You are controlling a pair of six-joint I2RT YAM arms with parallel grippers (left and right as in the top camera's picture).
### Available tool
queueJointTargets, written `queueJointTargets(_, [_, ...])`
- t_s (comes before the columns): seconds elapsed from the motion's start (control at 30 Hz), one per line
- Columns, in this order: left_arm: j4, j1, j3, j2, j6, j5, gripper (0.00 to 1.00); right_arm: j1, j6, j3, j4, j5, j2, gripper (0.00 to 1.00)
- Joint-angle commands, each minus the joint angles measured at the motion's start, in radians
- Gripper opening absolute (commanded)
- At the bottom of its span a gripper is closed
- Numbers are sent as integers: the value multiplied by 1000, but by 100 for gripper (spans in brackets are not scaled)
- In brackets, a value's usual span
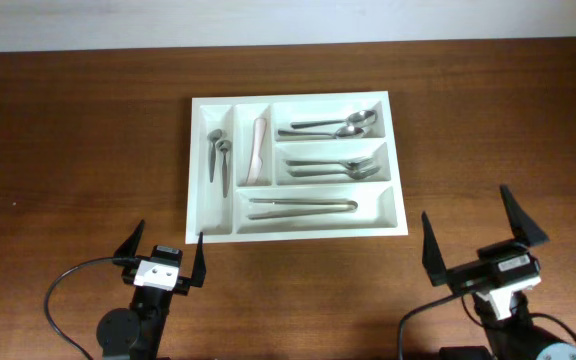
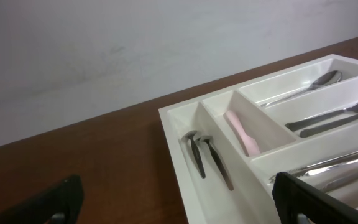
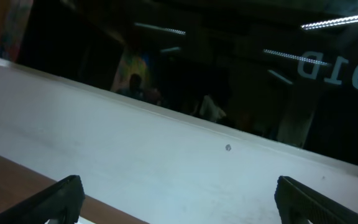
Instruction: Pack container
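The container (image 1: 211, 212) is a large white cutlery tray lying at the middle of the table. It holds two small spoons (image 1: 217, 155), a pink utensil (image 1: 258, 150), spoons (image 1: 333, 126), forks (image 1: 333, 167) and long steel pieces (image 1: 303, 206). My left gripper (image 1: 166, 240) stands open just in front of the tray's near left corner, holding nothing. The left wrist view shows the left gripper (image 2: 182, 208) open in front of the container's (image 2: 173, 134) near left corner, with the small spoons (image 2: 207, 158) and pink utensil (image 2: 244, 134) ahead. My right gripper (image 1: 465, 205) is open and empty, right of the tray.
The wooden table (image 1: 88, 140) ends at a pale wall along the far side. In the right wrist view the right gripper (image 3: 179, 199) faces that wall (image 3: 166, 162) and a dark window above it. Black cables (image 1: 63, 290) trail from both arm bases.
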Motion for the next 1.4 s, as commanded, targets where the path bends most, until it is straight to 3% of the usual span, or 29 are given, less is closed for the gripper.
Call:
queueJointTargets(0.0, [1,6,-7,-10,9,14,99,47,14,-39,3,125,-41,99])
queueJointTargets(0.3, [1,6,-7,-10,9,14,99,59,-35,-139,4,167,-128,99])
queueJointTargets(1.1, [1,6,-7,-10,9,14,99,-6,-31,-346,24,209,-129,99])
queueJointTargets(1.37, [1,6,-7,-10,9,14,99,-6,-30,-346,-66,203,-129,99])
